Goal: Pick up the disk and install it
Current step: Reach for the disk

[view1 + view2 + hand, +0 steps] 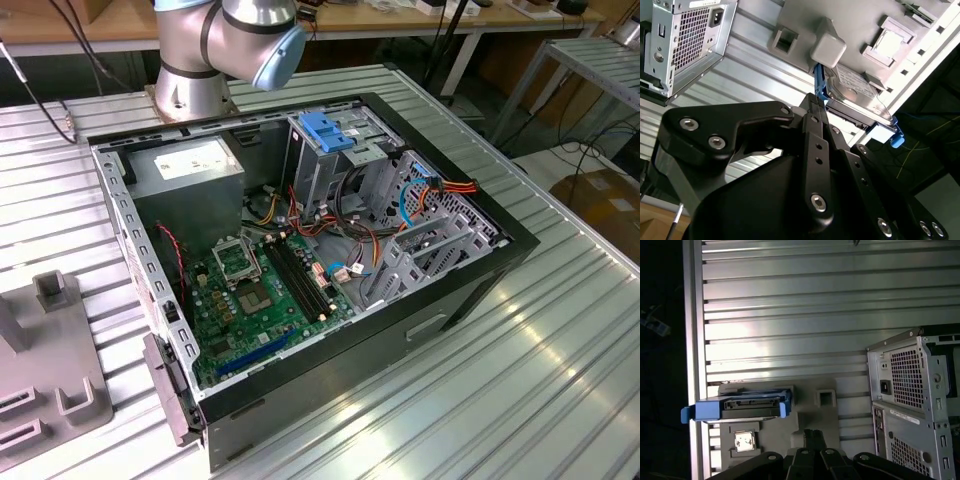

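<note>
**Gripper** point(812, 100) point(813, 432): black two-finger unit on the Universal Robots arm point(230, 40). In both wrist views the fingertips are drawn together with nothing between them.

**Disk** point(855, 92) point(752, 405): dark-grey hard drive with a white label facing sideways and blue plastic side rails. It stands upright on its edge in the grey fixture plate point(800, 17) point(807, 412). The gripper does not hold it. It sits beyond the fingertips and off to one side. In the first wrist view a strip of bare plate separates it from the fingertips. In the second wrist view the fingertips line up close to the end of one blue rail, and contact cannot be judged from that view.

**Square metallic chip** point(890, 42) point(744, 441): seated in a shallow recess of the same plate, just beside the disk.

**Computer case** point(480, 270) point(910, 390): black tower on its side with the side panel off, standing on the slatted metal table point(500, 400). Its perforated rear panel is near the fixture plate in both wrist views.

**Case contents, exterior view:**
- Green motherboard point(260, 300).
- Grey power supply point(190, 165) with a white label.
- Metal drive cage point(335, 160) with a blue latch point(325, 130) on top.
- Loose bundles of coloured cables between the cage and the board.

**Fixture plate, exterior view** point(50, 380): on the table at the exterior view's left, well apart from the drive cage.
</note>
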Action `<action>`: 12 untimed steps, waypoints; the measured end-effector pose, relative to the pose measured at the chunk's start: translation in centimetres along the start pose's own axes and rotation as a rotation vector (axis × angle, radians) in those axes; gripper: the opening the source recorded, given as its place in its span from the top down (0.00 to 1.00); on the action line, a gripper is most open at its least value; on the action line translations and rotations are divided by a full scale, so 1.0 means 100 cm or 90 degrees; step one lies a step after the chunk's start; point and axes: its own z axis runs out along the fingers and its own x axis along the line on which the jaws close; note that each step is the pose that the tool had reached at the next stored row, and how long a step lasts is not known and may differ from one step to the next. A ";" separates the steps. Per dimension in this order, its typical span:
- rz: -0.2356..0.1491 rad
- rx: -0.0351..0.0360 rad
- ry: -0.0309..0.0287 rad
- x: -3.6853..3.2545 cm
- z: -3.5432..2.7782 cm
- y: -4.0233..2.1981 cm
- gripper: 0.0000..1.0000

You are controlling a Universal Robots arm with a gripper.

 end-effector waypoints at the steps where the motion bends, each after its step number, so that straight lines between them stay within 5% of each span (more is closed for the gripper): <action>1: 0.000 0.0000 0.0000 0.0016 0.0000 -0.0001 0.90; 12: 0.000 0.0000 0.0000 0.0205 -0.0006 -0.0015 0.90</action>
